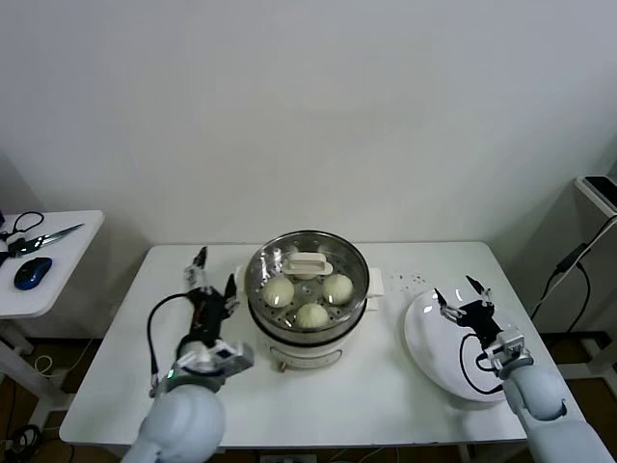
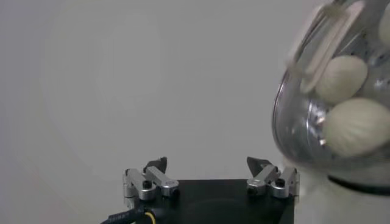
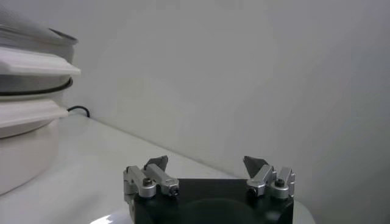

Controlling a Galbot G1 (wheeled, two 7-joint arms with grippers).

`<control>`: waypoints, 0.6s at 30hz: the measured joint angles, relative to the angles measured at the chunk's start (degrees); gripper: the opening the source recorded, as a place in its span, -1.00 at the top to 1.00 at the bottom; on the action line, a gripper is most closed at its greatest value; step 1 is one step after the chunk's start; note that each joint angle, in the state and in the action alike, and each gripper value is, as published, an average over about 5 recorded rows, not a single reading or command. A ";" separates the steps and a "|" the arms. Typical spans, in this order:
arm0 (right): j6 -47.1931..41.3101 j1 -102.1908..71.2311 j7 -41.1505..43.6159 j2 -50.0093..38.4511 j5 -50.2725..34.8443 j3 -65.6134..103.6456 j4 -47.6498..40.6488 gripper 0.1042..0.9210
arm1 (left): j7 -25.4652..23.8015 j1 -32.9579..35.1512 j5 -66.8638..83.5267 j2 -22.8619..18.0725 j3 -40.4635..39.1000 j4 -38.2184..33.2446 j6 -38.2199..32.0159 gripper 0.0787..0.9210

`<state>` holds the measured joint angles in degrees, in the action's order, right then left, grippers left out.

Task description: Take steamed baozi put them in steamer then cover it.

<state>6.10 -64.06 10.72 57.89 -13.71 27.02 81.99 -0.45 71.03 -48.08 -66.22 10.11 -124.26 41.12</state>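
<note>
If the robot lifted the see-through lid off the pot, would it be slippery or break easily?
Probably both. The cover looks like smooth clear glass, so it could slip and would likely crack if dropped. Its cream bar handle on top seems the safest place to grip. It sits flat on the steamer, so a sideways nudge might slide it.

The steamer (image 1: pixel 307 299), a shiny steel basket on a cream-white pot base, stands mid-worktop. Its clear glass cover (image 1: pixel 333 258) sits level on the rim, its cream bar handle (image 1: pixel 307 264) towards the far side. Three pale round baozi (image 1: pixel 312 314) show through the glass; a fourth shows partly beneath the handle.
</note>
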 measured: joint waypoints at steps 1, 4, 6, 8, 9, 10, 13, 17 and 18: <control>0.03 -0.25 0.10 0.07 -0.08 0.20 0.20 -0.76 | 1.07 1.43 2.98 -0.28 1.88 -0.16 -0.86 -0.77; 0.15 -1.12 0.42 0.43 -0.40 0.89 0.92 -0.76 | 3.52 5.61 12.32 -1.62 7.61 -0.34 -5.48 -0.77; 0.24 -1.77 0.64 0.74 -0.70 1.43 1.45 -0.76 | 4.62 8.02 18.53 -2.90 11.24 -0.12 -10.02 -0.77; 0.29 -2.47 0.85 1.01 -1.06 1.98 1.99 -0.76 | 5.31 10.13 24.52 -4.43 14.53 0.51 -15.15 -0.77; 0.30 -2.81 0.94 1.09 -1.26 2.24 2.26 -0.76 | 5.51 11.02 27.29 -5.19 15.98 0.96 -17.65 -0.77; 0.31 -3.14 1.03 1.15 -1.48 2.50 2.51 -0.76 | 5.63 11.83 30.02 -5.98 17.33 1.51 -20.12 -0.77; 0.31 -4.10 1.32 1.19 -2.28 3.30 3.27 -0.76 | 5.62 13.63 37.08 -8.05 20.61 3.42 -26.60 -0.77; 0.41 -5.42 1.82 1.25 -3.44 4.42 4.00 -0.76 | 5.30 15.15 43.93 -9.90 23.51 6.16 -33.06 -0.77; 0.48 -5.73 1.95 1.31 -3.68 4.66 4.12 -0.76 | 5.24 15.45 45.24 -10.23 24.03 6.76 -34.31 -0.77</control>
<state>6.58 -69.79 12.67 59.20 -17.39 31.68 86.11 4.79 86.47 -2.84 -76.45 34.14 -117.51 6.81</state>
